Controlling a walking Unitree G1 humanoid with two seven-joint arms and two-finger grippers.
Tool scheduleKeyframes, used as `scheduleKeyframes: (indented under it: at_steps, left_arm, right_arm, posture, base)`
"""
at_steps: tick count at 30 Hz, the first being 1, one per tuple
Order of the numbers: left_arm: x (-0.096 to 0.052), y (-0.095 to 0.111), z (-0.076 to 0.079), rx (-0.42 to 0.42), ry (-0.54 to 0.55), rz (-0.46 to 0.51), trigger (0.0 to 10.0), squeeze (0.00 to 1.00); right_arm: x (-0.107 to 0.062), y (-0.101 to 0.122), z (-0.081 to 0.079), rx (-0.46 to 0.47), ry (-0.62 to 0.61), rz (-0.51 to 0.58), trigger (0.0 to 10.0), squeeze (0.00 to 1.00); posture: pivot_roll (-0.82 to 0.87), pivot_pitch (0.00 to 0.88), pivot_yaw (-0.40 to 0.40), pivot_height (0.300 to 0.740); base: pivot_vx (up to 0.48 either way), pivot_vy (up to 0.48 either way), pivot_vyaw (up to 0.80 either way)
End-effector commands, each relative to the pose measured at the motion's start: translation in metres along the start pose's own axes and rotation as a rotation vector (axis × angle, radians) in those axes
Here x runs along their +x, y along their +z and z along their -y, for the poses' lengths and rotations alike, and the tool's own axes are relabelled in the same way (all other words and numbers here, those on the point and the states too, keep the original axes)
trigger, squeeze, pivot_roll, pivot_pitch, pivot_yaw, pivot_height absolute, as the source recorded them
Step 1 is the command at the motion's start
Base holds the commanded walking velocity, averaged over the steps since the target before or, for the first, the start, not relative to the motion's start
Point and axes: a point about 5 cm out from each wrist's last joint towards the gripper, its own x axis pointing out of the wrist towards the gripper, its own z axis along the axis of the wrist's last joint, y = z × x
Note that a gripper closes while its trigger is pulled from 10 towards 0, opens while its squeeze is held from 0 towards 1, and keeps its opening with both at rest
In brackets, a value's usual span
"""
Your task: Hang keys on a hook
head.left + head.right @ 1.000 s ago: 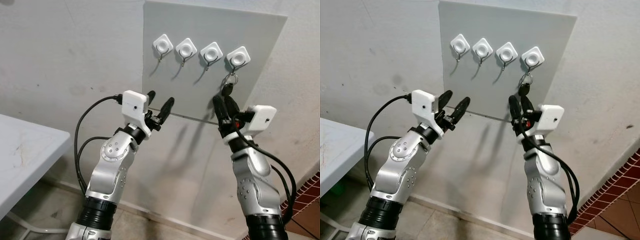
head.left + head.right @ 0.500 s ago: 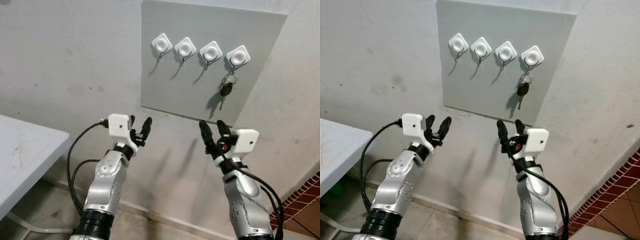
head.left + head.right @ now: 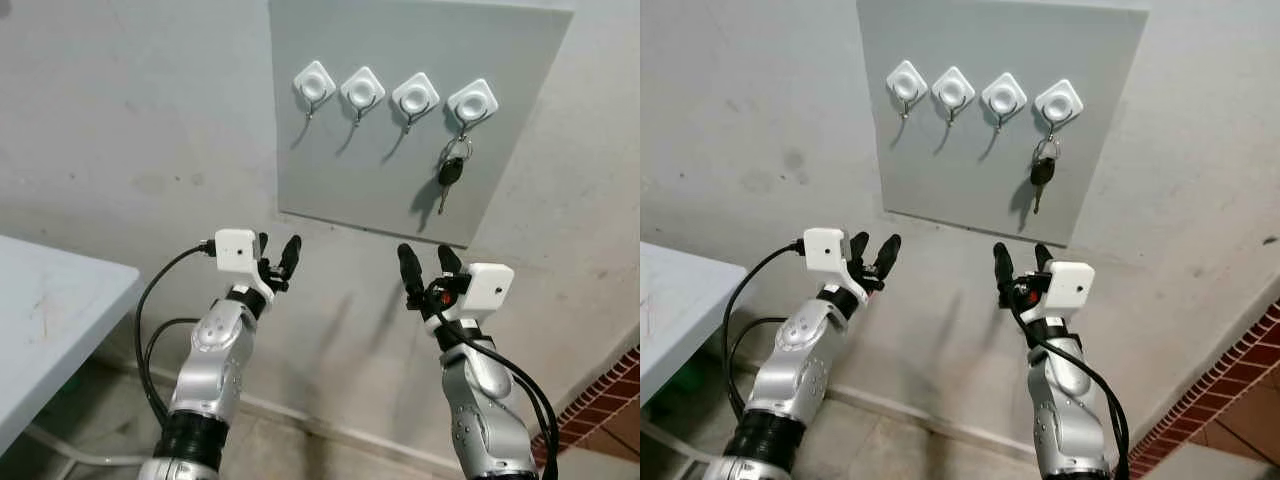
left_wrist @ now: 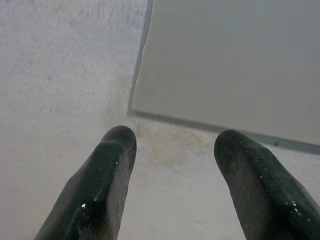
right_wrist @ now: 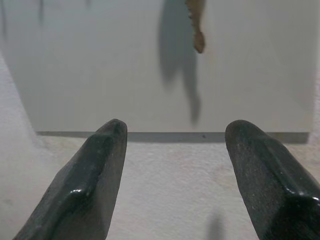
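On the grey board point(image 3: 400, 150) fixed to the wall, four white hooks point(image 3: 362, 90) sit in a row, and the one set of keys point(image 3: 450, 174) hangs from the rightmost hook point(image 3: 472, 102), so the hanging looks done. Both the left gripper point(image 3: 277, 255) and the right gripper point(image 3: 424, 266) are held below the board, well apart from it, fingers spread and empty. Keys are light, hard and jangly, likely to swing, and best pinched by the black head or ring.

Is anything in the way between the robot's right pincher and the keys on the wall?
Nothing visible is. The keys already hang from the rightmost hook on the grey board. The right gripper is open, below the board, with only bare wall between.
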Motion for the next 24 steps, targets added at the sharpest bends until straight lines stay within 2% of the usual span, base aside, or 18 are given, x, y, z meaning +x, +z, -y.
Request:
scheduleKeyframes:
  at_steps: [1, 9, 17, 24]
  left_arm:
    - [0.003, 0.001, -0.002, -0.001, -0.008, 0.001, 10.0, 0.0]
    - [0.008, -0.004, -0.001, -0.024, -0.028, -0.029, 10.0, 0.0]
    - [0.007, -0.009, -0.004, 0.002, -0.01, -0.02, 10.0, 0.0]
    - [-0.007, -0.019, -0.011, 0.015, 0.025, -0.005, 10.0, 0.0]
  right_arm:
    - [-0.003, -0.003, 0.003, -0.017, -0.027, -0.011, 10.0, 0.0]
    - [-0.008, -0.001, 0.012, -0.065, -0.077, -0.019, 10.0, 0.0]
    - [-0.014, -0.001, 0.019, -0.092, -0.113, -0.023, 10.0, 0.0]
    - [-0.018, -0.005, 0.018, -0.125, -0.116, -0.053, 10.0, 0.0]
  posture:
    - [-0.1, 0.0, 0.051, 0.74]
    - [-0.15, 0.0, 0.069, 0.74]
    - [-0.17, 0.0, 0.065, 0.74]
    - [-0.15, 0.0, 0.05, 0.74]
  base:
    - [0.0, 0.0, 0.0]
    - [0.0, 0.0, 0.0]
    - [0.0, 0.0, 0.0]
    - [0.0, 0.0, 0.0]
